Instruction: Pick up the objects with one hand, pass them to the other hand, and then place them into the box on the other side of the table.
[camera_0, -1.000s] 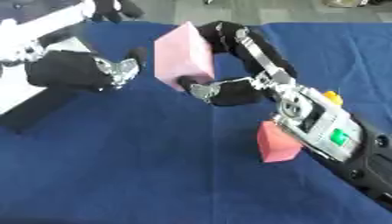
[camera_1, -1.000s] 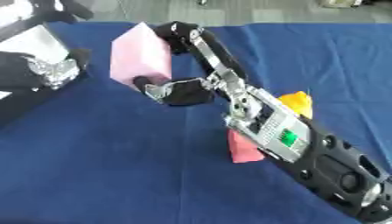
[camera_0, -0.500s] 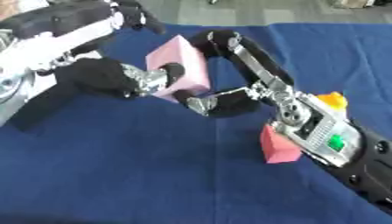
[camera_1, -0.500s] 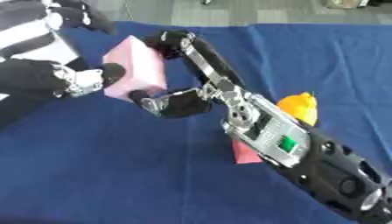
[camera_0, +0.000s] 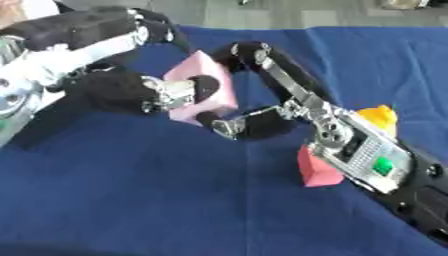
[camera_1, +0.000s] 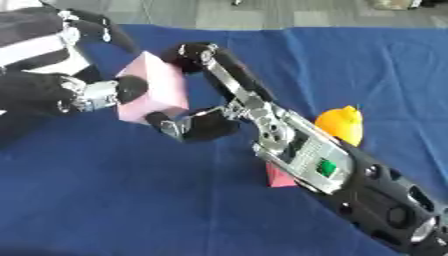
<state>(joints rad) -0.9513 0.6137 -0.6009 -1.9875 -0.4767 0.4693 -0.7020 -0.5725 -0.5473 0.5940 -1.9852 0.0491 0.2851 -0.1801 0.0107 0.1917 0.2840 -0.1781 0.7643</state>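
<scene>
- Left eye view: the pink block (camera_0: 203, 92) — a matte, flat-faced rectangular solid that looked like foam — was held above the blue cloth table (camera_0: 157, 200), between both hands. Its long axis ran tilted, upper end toward the far edge, lower end toward the robot.
- The left hand (camera_0: 144, 92) was open, its thumb in front of the block's left face and its fingers stretched out by the top, not yet gripping. The right hand (camera_0: 254, 117) pinched the block — fingers over the upper end, thumb under the lower corner.
- A smaller pink block (camera_0: 317, 170) lay on the cloth, partly under the right forearm.
- Right eye view: a rounded yellow-orange object (camera_1: 341, 125) with a smooth skin sat on the cloth just beside the right forearm, on its far side.
</scene>
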